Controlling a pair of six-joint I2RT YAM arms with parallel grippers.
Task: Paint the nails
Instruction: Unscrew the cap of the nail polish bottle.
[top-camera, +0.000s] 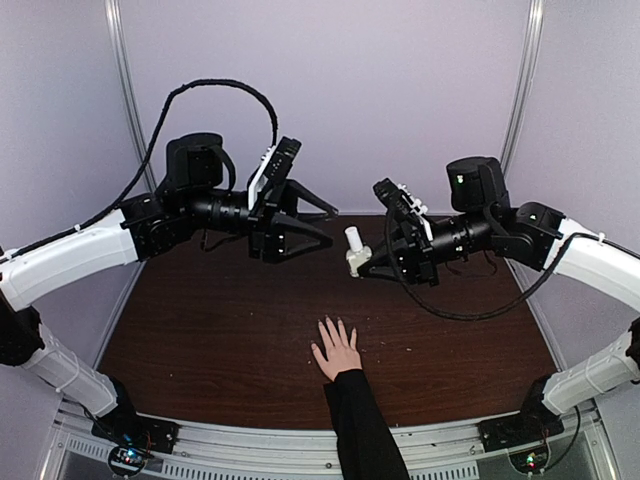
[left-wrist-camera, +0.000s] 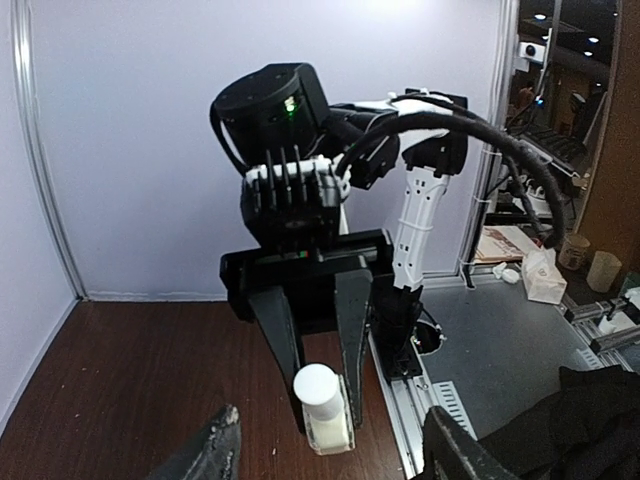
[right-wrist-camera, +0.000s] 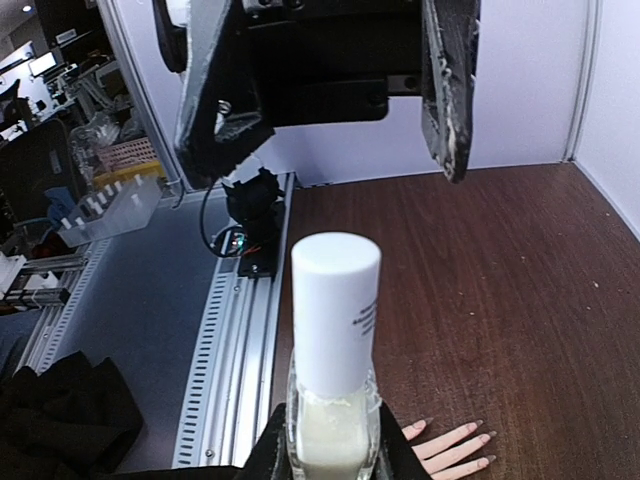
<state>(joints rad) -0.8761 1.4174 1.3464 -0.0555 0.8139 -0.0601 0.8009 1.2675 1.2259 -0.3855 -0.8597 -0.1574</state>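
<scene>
My right claw (top-camera: 362, 262) is clamped on a small clear bottle (top-camera: 353, 255) of pale liquid (right-wrist-camera: 333, 435), white cap (top-camera: 352, 238) up. My left claw (top-camera: 328, 228) gapes empty just left of it. The hand (top-camera: 337, 352) lies flat on the table (top-camera: 200, 320), lower centre of the top view, well below both claws; its nails (right-wrist-camera: 489, 437) are long and pale pink.

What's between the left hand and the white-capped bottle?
Nothing: top view shows a bare gap between the left hand and the small clear white-capped bottle.
</scene>
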